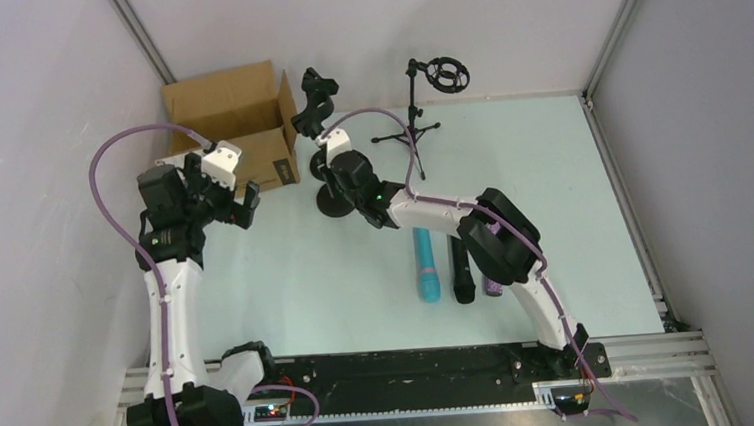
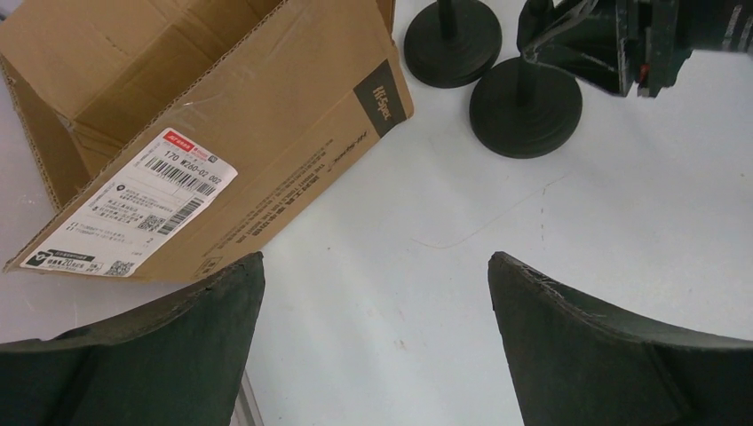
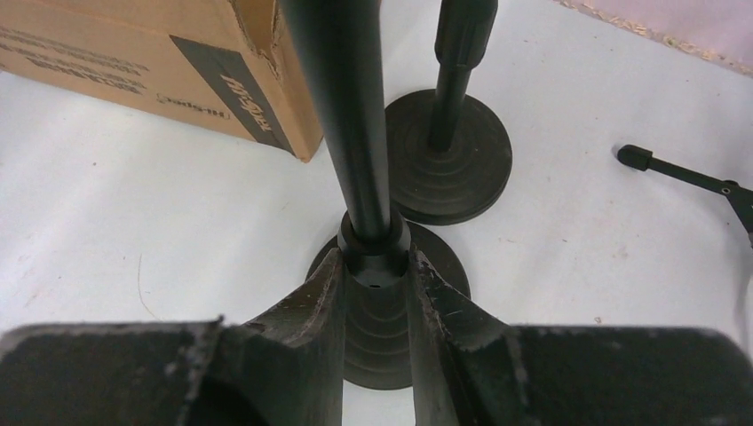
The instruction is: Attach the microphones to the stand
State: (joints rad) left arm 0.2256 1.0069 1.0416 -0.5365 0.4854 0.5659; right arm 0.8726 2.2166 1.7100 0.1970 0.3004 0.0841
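Mics [image 1: 425, 265], 3 side by side, axes near-far, lie base-side of your R gripper [image 3: 375, 266], which clamps the stand [image 3: 346, 106]; L gripper [image 2: 373, 284] wide.

Mics: three, in row on desk [image 1: 553, 211]: turquoise mic [image 1: 425, 266], black mic [image 1: 463, 277], purple mic [image 1: 494, 288], the last mostly hidden under arm.
Stands: three. Two round-base: near stand [image 3: 355, 133], far stand [image 3: 453, 151]. One tripod stand [image 1: 412, 105], carrying one ring mount [image 1: 448, 74].
One cardboard box [image 1: 236, 113], with one white label [image 2: 142, 209].
Arms: two, left arm [image 1: 173, 297] and right arm [image 1: 433, 211].
Purple cables: two, left cable [image 1: 100, 182] and right cable [image 1: 403, 136].
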